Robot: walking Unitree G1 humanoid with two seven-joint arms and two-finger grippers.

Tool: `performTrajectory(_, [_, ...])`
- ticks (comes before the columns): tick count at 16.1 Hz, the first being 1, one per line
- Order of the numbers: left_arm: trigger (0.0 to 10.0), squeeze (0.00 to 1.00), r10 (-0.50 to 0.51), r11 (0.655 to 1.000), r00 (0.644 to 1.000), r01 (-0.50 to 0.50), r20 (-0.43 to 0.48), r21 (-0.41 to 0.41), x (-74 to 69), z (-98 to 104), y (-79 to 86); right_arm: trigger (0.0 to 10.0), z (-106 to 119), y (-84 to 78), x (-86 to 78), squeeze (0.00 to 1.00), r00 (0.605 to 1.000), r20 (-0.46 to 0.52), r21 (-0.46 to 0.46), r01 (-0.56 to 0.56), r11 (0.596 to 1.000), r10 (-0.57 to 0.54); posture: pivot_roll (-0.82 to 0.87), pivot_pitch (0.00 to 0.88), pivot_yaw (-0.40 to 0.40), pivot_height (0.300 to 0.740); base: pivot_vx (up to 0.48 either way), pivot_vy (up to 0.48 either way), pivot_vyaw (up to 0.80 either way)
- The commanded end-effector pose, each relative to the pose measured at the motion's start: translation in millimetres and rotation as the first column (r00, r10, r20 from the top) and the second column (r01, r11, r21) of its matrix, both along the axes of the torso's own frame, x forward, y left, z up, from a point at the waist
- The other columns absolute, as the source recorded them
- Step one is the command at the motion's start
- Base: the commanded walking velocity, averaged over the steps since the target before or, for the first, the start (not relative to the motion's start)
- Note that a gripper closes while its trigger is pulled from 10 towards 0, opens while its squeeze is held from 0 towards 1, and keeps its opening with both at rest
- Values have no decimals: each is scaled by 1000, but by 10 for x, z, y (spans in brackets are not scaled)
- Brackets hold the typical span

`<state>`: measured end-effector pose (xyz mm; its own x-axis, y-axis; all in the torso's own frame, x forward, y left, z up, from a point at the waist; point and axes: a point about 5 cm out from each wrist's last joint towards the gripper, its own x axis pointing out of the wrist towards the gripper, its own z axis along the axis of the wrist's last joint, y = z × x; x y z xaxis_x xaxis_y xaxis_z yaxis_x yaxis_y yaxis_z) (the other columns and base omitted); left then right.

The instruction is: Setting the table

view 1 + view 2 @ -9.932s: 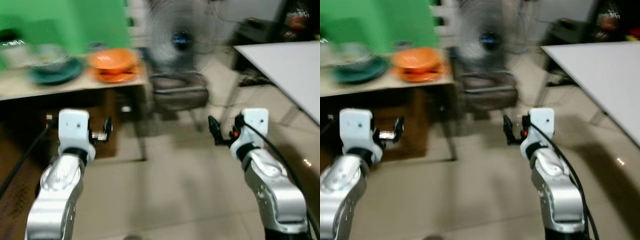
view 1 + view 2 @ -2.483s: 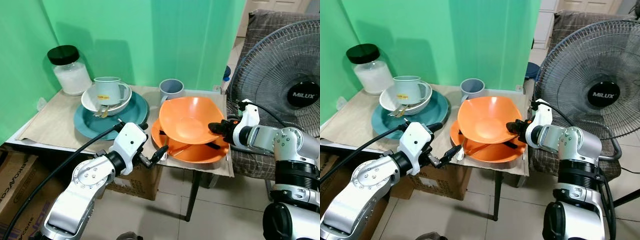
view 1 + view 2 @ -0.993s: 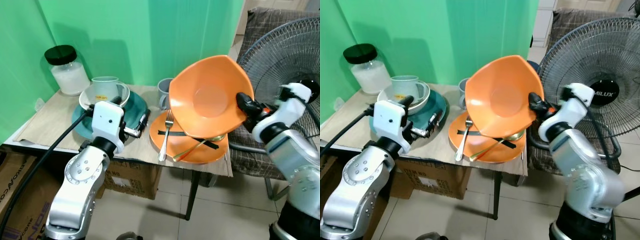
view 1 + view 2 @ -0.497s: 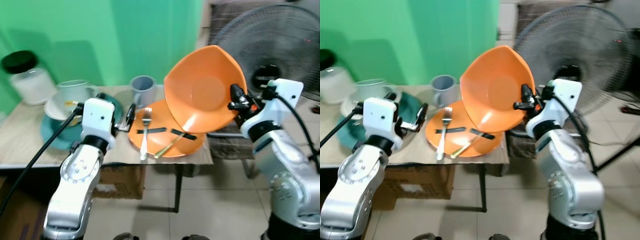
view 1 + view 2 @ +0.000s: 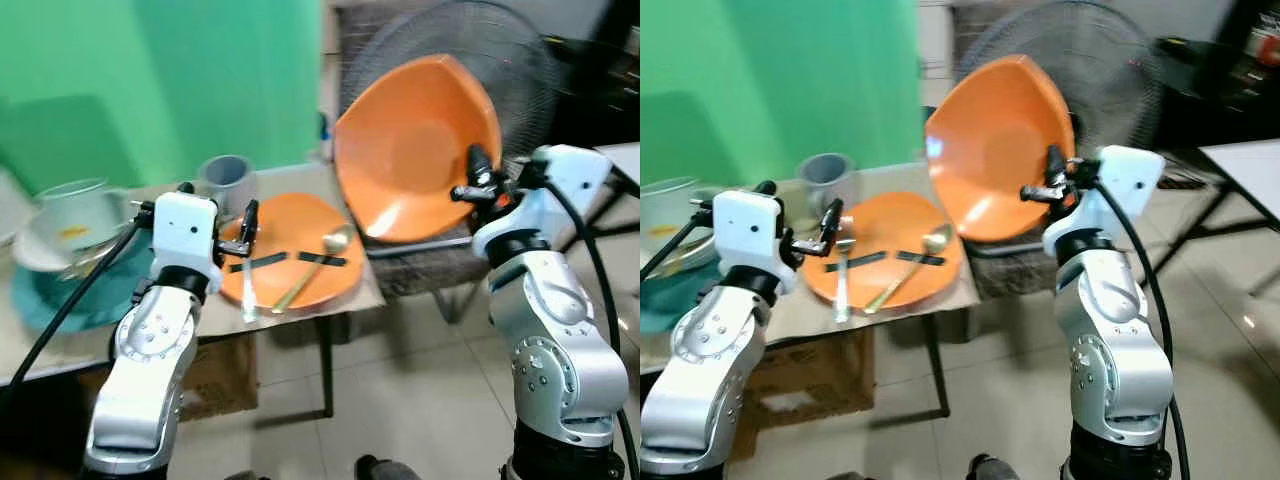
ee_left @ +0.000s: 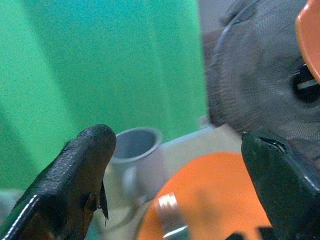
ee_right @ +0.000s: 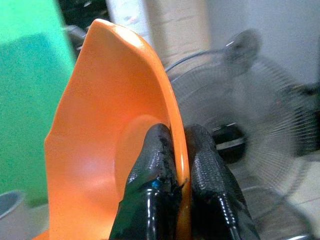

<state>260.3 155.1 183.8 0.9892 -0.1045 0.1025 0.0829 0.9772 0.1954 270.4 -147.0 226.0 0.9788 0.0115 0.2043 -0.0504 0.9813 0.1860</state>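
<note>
My right gripper (image 5: 478,178) is shut on the rim of an orange bowl (image 5: 415,150), held tilted on edge in the air to the right of the side table, in front of the fan. In the right wrist view the fingers (image 7: 155,165) pinch the bowl's rim (image 7: 176,120). An orange plate (image 5: 300,235) lies on the table with a fork (image 5: 248,290) and a gold spoon (image 5: 318,262) on it. My left gripper (image 5: 246,226) stands open well above the table near the plate's left edge, with the plate (image 6: 210,200) and a grey cup (image 6: 135,147) beyond its fingers.
A grey cup (image 5: 225,175) stands behind the plate. At the far left a white bowl with a mug (image 5: 62,215) rests on a teal plate (image 5: 60,300). A large fan (image 5: 525,60) stands behind the bowl. A white table corner (image 5: 1250,160) is at the right.
The whole view has swung to the right. My right gripper has carried the orange bowl further right, off the plate and past the table's edge. The left gripper stays open by the plate.
</note>
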Motion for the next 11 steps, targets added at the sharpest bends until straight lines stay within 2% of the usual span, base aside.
performTrajectory(1, [10000, 0, 25, 1000, 1000, -25, 8, 1, 14, 35, 39, 10000, 97, 13, -2, 0, 999, 51, -10, 10, 1000, -9, -44, 0, 31, 740, 0, 0, -800])
performTrajectory(2, [10000, 0, 42, 996, 999, -41, 11, -76, 35, 48, 23, 10000, 95, -6, 45, 0, 999, 34, 28, 25, 999, -26, -35, 0, 15, 740, 0, 0, -800])
performTrajectory(3, [10000, 0, 49, 997, 999, -49, -1, -53, 36, 4, 16, 10000, 17, -34, 82, 0, 999, -1, 31, 34, 999, -34, -36, 0, 10, 740, 0, 0, -800])
performTrajectory(5, [10000, 0, 22, 997, 1000, -23, -17, -74, 29, -28, -33, 10000, -30, -61, 77, 0, 1000, -7, -10, -4, 1000, 4, -48, 0, 27, 740, 0, 0, -800])
performTrajectory(7, [10000, 0, 10, 999, 1000, -11, -19, -52, 101, -28, -54, 10000, -37, -86, 78, 0, 1000, -7, -36, -11, 999, 11, -55, 0, 27, 740, 0, 0, -800])
performTrajectory(9, [10000, 0, 31, 993, 999, -32, -12, -115, 167, -5, -13, 10000, -82, -135, 104, 0, 999, -40, -30, 8, 1000, -10, -57, 0, 36, 740, 0, 0, -800])
performTrajectory(11, [10000, 0, -10, 991, 1000, 9, -13, -135, 127, 18, -59, 10000, -112, -178, 107, 0, 997, -66, -58, 32, 998, -36, -52, 0, 30, 740, 0, 0, -800])
